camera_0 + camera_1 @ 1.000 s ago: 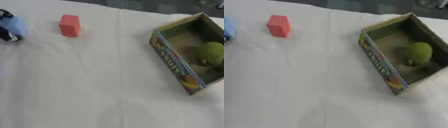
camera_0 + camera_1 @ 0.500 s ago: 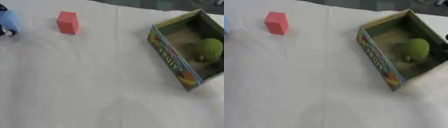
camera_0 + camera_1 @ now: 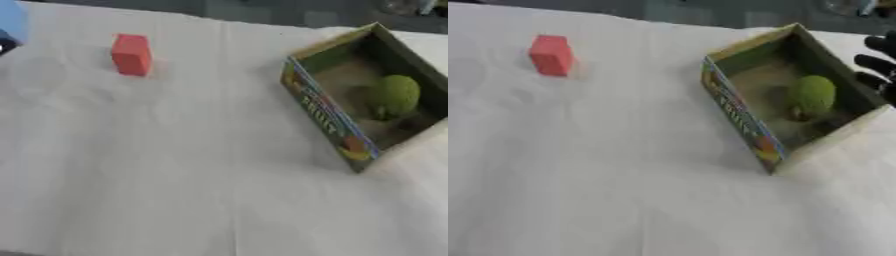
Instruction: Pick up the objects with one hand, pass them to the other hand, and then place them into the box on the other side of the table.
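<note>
The right robot hand (image 3: 878,65) shows, as a few dark fingers at the right edge of the right eye view, just outside the far right wall of the box (image 3: 737,112). The fingers look spread apart with nothing between them, though too little of them is visible to be sure. A bit of the left robot hand shows at the left edge of the left eye view.

Just beside those fingers, inside the box, lies a green rounded object (image 3: 810,95), resting against the box floor near the corner closest to the robot hand. The box sits askew on the white tabletop (image 3: 175,175); its long axis runs from the far side down toward the near right, and its printed long wall faces away from the robot hand.

Well apart from the right robot hand, across the tabletop on the far left, stands a red block (image 3: 131,54). It is roughly a cube, flat on the table, a broad face turned toward the camera. A blue thing (image 3: 12,22) is held up by the left robot hand at the left edge beyond it.

The red block probably goes next. Resting flat on one face, it could slide if fingers brush it sideways, and it might slip during the hand-to-hand pass.
</note>
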You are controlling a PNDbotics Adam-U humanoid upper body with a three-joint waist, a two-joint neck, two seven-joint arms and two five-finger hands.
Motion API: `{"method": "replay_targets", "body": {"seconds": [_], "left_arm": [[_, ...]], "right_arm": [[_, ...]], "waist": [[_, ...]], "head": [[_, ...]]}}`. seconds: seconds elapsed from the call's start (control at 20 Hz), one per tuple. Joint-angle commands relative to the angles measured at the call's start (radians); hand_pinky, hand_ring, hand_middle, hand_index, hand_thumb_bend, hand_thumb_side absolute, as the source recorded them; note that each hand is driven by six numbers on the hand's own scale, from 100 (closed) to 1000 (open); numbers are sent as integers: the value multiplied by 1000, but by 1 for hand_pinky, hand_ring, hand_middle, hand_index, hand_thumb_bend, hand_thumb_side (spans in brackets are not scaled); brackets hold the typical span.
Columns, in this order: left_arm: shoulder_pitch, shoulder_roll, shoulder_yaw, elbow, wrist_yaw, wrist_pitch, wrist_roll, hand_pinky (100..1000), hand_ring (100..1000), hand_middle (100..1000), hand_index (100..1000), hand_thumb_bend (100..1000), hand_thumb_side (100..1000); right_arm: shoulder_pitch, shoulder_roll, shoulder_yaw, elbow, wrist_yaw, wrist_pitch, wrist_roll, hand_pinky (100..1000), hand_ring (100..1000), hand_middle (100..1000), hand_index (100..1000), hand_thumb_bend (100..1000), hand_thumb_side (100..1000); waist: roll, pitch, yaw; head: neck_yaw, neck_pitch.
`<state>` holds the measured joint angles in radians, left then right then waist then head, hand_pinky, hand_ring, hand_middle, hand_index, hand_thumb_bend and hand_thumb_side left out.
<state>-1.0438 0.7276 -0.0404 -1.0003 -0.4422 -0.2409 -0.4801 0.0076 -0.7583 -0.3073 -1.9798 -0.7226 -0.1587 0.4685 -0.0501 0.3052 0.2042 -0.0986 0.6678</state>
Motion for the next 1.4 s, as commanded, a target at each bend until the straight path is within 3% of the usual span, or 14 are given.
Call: {"method": "replay_targets", "body": {"seconds": [0.05,0.25,0.6,0.9,1.15,1.4], "left_arm": [[21,52,-16,-133,160,41,-1,457,498,476,550,100,100],[90,48,-32,-289,316,93,31,449,487,468,542,100,119],[183,-18,-63,-507,452,142,120,465,470,453,525,100,235],[248,-75,-98,-641,452,129,188,464,468,451,522,100,252],[280,-109,-127,-720,427,94,223,410,471,453,524,100,212],[294,-155,-154,-768,387,65,251,411,474,456,525,100,184]], "right_arm": [[-10,-59,-1,-20,-16,-9,15,1000,1000,1000,1000,100,529],[-12,-74,8,-20,-17,-22,31,1000,1000,1000,1000,100,524],[-19,-81,25,-20,-2,-26,52,1000,1000,1000,1000,100,521],[-33,-87,49,-20,18,-30,85,1000,1000,1000,1000,100,520],[-41,-90,68,-20,32,-44,120,1000,1000,1000,1000,100,517],[-54,-90,94,-20,69,-38,149,1000,1000,1000,1000,100,527]], "waist": [[18,-47,3],[19,-54,5],[16,-59,6],[12,-57,7],[12,-55,6],[12,-53,7]], "head": [[-12,8],[-34,20],[-73,28],[-80,29],[-103,53],[-100,53]]}}
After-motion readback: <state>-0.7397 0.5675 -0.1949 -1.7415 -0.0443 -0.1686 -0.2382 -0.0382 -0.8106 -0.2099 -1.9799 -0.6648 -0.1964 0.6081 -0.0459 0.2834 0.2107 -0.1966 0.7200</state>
